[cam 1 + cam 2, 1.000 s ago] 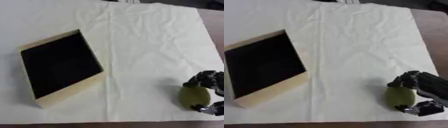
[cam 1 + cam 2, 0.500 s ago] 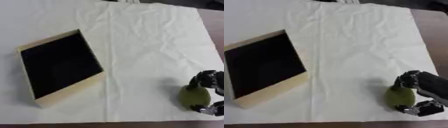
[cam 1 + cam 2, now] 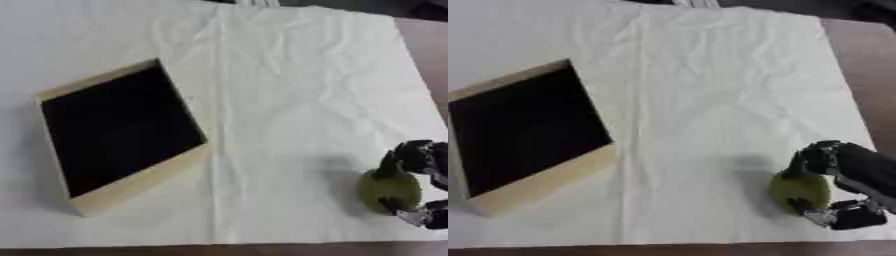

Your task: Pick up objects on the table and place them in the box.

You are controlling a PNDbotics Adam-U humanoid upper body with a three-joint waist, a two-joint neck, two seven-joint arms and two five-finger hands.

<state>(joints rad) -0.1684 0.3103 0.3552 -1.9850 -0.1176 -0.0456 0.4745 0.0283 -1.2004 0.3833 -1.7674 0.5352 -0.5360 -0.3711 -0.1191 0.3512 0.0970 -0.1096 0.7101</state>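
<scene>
Right hand [image 3: 852, 177] clasps green object [image 3: 798, 190] near cloth [image 3: 710, 75] edge — box [image 3: 122, 132] well apart.

Bare white cloth [image 3: 289, 90] lies between the right hand [image 3: 846, 182] and box [image 3: 122, 132].

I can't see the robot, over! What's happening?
Right hand curled round green object, near table's right edge. Left hand unseen. Box sits left; white cloth between.

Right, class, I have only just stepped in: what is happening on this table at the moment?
The robot's right hand is curled round a small olive-green object near the right front corner of the white cloth. The wooden box with its dark inside sits apart on the left, with nothing visible in it. The object has not reached the box. The left hand is out of view.
</scene>
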